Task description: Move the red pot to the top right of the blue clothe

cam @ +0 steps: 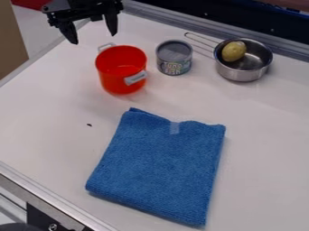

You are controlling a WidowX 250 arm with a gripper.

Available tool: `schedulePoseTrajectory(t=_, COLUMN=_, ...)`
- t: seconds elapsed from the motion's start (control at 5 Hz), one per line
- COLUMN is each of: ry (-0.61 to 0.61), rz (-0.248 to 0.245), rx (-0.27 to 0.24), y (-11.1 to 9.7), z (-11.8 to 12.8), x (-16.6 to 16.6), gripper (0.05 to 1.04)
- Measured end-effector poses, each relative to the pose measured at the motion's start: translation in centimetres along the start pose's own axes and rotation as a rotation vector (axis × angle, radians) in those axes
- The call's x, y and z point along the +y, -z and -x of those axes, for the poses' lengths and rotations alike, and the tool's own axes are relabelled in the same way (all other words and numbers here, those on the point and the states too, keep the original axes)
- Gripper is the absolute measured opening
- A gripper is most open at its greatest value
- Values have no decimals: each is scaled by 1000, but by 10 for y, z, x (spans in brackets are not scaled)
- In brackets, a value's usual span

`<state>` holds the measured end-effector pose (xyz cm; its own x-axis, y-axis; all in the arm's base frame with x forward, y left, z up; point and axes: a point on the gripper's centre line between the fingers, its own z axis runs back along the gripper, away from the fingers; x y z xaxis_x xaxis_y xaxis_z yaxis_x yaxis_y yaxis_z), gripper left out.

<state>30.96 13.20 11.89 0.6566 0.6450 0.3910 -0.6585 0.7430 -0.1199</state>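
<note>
My gripper [93, 37] hangs at the upper left of the camera view, above and slightly left of the pot, its two fingers spread apart with nothing between them. The red pot [114, 81] stands upright on the white table, with one light handle at its upper left rim and another at its lower right side. Below and to the right of the pot, apart from it, the folded blue cloth [160, 167] lies flat.
Just right of the pot stands a tuna can [174, 58]. Farther right, a metal saucepan [242, 72] holds a yellow, potato-like item [233, 51]. A raised metal edge [181, 28] runs along the back of the white table [42, 122].
</note>
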Motion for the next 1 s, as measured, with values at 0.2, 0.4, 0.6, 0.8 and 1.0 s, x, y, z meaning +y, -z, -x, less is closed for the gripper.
schedulePoseTrajectory(t=0.2, ry=-4, rz=-11, rx=35, y=10, z=7, x=2, gripper=997)
schedulePoseTrajectory(t=0.4, ry=-42, rz=-26, rx=43, y=18, z=0, x=9, gripper=998)
schedulePoseTrajectory(t=0.6, ry=-101, rz=-67, rx=10, y=32, z=-7, x=14, gripper=997)
schedulePoseTrajectory(t=0.8, ry=-115, rz=-84, rx=-1, y=39, z=-7, x=14, gripper=997)
schedulePoseTrajectory(t=1.0, ry=-113, rz=-95, rx=7, y=47, z=-3, x=14, gripper=997)
